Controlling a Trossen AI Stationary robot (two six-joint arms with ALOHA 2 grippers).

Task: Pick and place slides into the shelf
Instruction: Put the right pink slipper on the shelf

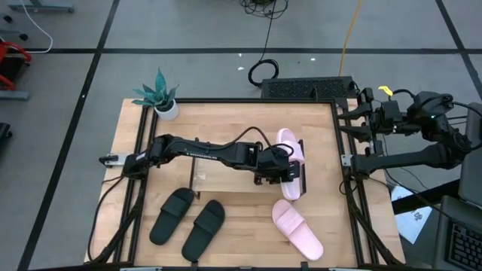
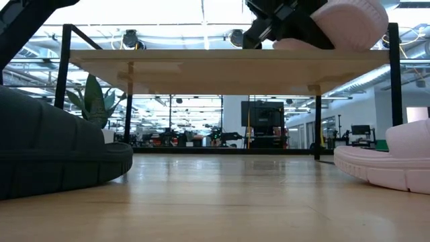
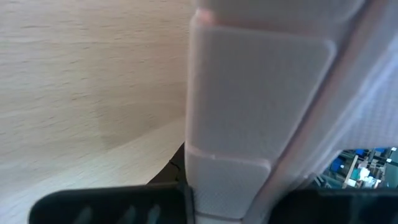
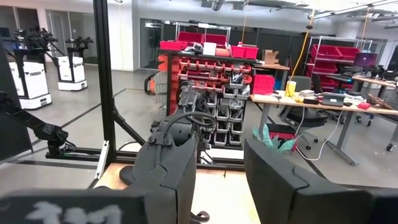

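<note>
Table (image 1: 151, 150) first: I'm the left arm, reaching across it to the shelf (image 1: 226, 169), whose top board sits mid-table between black end frames. My left gripper (image 1: 282, 172) is over the board's right end, jaws pinching a pale pink slide (image 1: 288, 147) on its strap side; the left wrist view is filled with pink strap (image 3: 261, 106) clamped close in front of my fingers, wood grain just beyond. In the low view the slide's sole looks to be on or just above the board, near the right end frame (image 2: 394, 74). To do this step well, I judge: lower until the sole lies flat on the board, keep it parallel to the end frame and not overhanging the edge, then spread the jaws and lift straight up so the strap doesn't drag it. Leave board space to the left for the rest. Right gripper (image 4: 217, 180) waits off the table's right side, fingers standing apart, holding nothing. Counts: four slides, being two black ones (image 1: 188, 218) on the table's front left, one pink (image 1: 297, 228) loose at front right, one pink in my grip; one shelf; one potted plant (image 1: 162, 98) at the back left corner.
</note>
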